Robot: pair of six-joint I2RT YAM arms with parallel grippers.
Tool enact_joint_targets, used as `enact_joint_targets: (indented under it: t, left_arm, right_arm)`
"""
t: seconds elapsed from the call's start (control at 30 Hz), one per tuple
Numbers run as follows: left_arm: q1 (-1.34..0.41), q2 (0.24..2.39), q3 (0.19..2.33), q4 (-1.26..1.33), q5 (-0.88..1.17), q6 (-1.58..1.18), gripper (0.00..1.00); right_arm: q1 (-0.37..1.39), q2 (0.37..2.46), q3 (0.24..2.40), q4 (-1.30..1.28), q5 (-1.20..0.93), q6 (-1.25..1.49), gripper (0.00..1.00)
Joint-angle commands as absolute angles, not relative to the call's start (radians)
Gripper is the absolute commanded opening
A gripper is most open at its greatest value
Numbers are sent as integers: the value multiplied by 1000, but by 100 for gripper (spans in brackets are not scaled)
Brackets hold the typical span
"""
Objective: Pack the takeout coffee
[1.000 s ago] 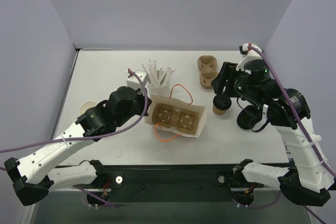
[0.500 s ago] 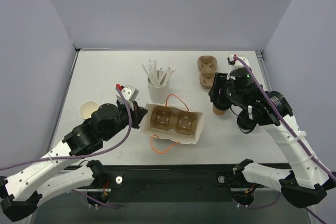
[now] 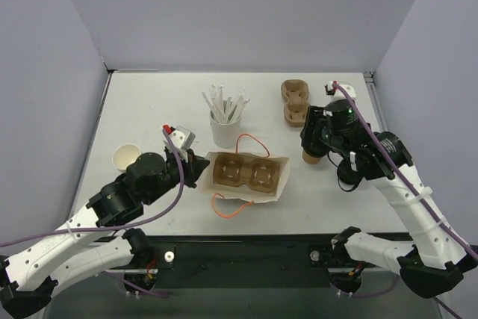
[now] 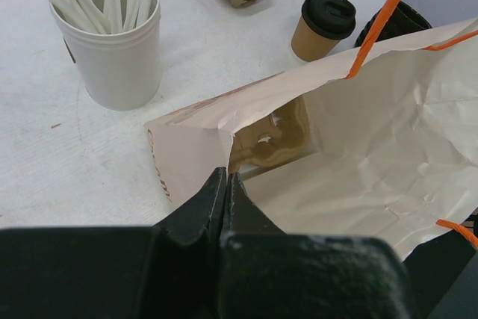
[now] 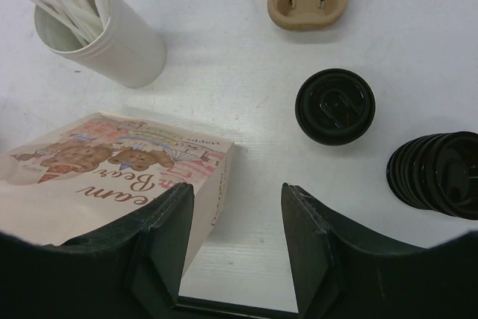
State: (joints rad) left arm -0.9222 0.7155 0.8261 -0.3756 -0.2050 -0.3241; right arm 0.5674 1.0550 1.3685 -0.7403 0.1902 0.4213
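Table [image 3: 149,110]: carrier [image 4: 272,143] in bag [image 4: 373,132], coffee [image 4: 323,28] outside

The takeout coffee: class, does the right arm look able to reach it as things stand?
Probably yes. The right gripper is open, with the takeout coffee just ahead on bare table. The paper bag and the stack of lids sit to either side, clear of it.

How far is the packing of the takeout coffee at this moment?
Done: the paper bag is open with a cup carrier inside. In hand: the left gripper pinches the bag's edge; the right gripper is open and empty. Left: the takeout coffee stands outside the bag, not yet grasped or packed.
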Motion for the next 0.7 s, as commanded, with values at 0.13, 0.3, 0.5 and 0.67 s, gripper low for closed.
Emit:
enact_joint_targets:
  t: [0.13, 0.3, 0.5, 0.67]
  left_arm:
    - [-927, 719, 874, -337, -251, -288, 0]
    - [-925, 773, 926, -348, -242, -293, 0]
    - [-923, 793, 946, -367, -226, -330, 0]
    - [-923, 778, 928, -379, -232, -360, 0]
  right_arm:
    - [522, 1137, 1423, -752, 225, 465, 49]
    - [390, 1303, 1512, -833, 261, 482, 49]
    - [161, 1500, 1568, -865, 22, 351, 64]
    - [74, 1586, 1542, -862, -142, 298, 74]
